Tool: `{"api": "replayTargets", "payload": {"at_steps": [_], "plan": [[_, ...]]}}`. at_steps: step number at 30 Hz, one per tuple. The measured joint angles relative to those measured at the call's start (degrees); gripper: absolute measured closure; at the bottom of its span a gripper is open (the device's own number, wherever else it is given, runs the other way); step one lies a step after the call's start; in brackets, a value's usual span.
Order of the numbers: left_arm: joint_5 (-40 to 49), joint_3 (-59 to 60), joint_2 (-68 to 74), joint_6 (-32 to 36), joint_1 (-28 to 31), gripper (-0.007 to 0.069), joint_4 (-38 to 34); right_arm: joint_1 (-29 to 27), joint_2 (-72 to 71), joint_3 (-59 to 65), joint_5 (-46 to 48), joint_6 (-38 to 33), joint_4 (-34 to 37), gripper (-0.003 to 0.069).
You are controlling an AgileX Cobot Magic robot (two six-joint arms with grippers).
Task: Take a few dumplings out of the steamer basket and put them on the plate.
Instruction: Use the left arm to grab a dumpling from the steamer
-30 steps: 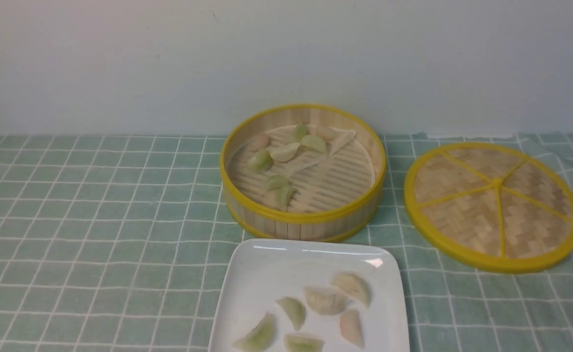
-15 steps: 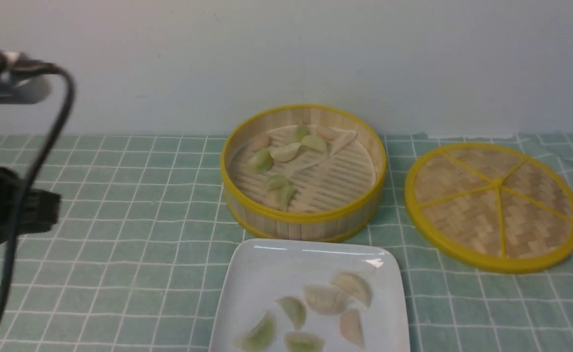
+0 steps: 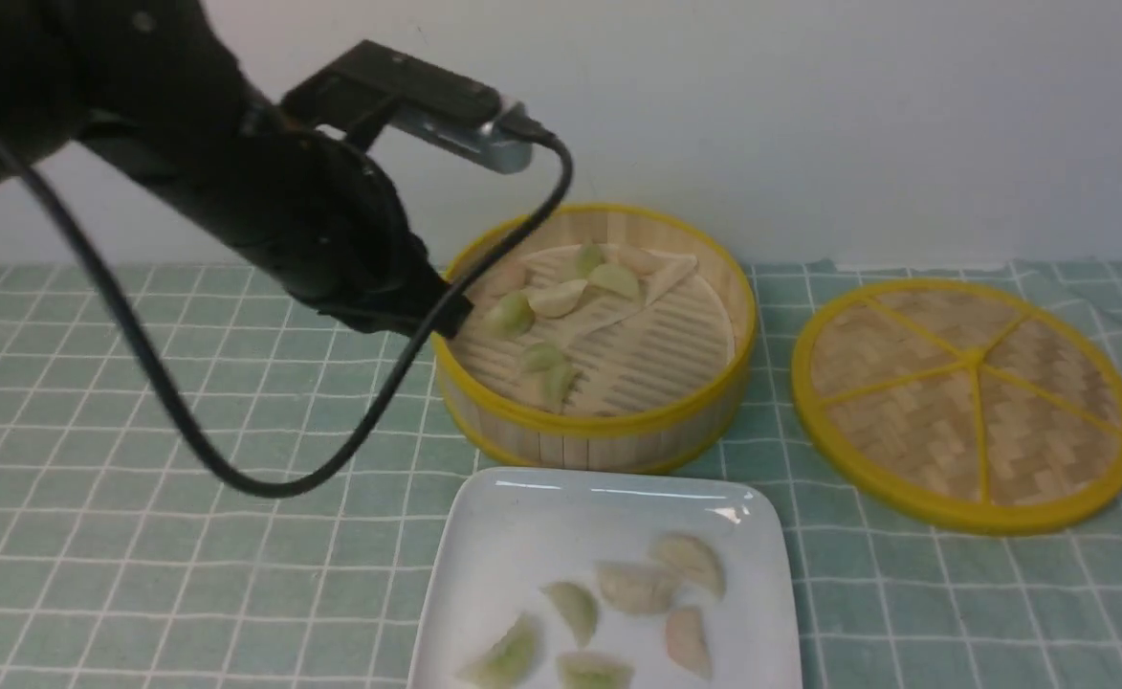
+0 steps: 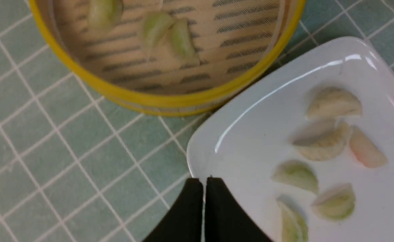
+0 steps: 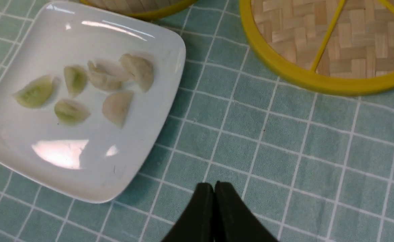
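The steamer basket (image 3: 599, 426) stands mid-table with several dumplings (image 3: 561, 297) on its liner, mostly toward its left and back. In front of it the white plate (image 3: 513, 545) carries several more dumplings (image 3: 637, 586). My left gripper (image 3: 446, 308) hangs at the basket's left rim, shut and empty. The left wrist view shows its tips (image 4: 203, 181) closed above the plate's corner (image 4: 250, 134), near the basket rim (image 4: 156, 99). My right gripper (image 5: 214, 186) is outside the front view. It is shut on nothing, over the cloth beside the plate (image 5: 66, 158).
The flat woven yellow-rimmed lid (image 3: 967, 402) lies to the right of the basket, and its edge (image 5: 317, 80) shows in the right wrist view. A green checked cloth (image 3: 187, 536) covers the table. A black cable (image 3: 235, 474) loops down from my left arm. A pale wall rises behind.
My left arm has swung in from the left edge, out of view a second ago, and now reaches the basket's left rim. Dumplings, plate and lid have not moved.
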Motion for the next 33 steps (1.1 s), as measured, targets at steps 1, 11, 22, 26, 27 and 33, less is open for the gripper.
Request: {"api": "replayTargets", "payload": {"at_steps": [1,11,22,26,27,33], "plan": [[-0.28,-1.27,1.89,0.36,-0.46,0.0631,0.23,0.0,-0.06,0.0,-0.23,0.0,0.0,0.0672],[-9.48,-11.11,18.93,0.97,-1.18,0.0392,0.33,0.0,-1.27,0.0,-3.4,0.0,2.91,0.0672],[-13.82,-18.64,33.13,0.97,-1.3,0.0197,1.71,0.0,-1.27,0.0,-3.4,0.71,3.27,0.0672],[-15.48,-19.27,33.91,0.91,-1.68,0.0283,2.62,0.0,-1.27,0.0,-3.44,1.34,3.28,0.0672],[-15.52,-19.34,33.97,0.84,-1.76,0.0311,2.41,0.0,-1.27,0.0,-3.44,1.39,3.28,0.0672],[-15.81,-19.45,34.23,-0.96,-1.91,0.0571,3.51,0.0,-1.27,0.0,-3.51,1.57,3.28,0.0672]]}}
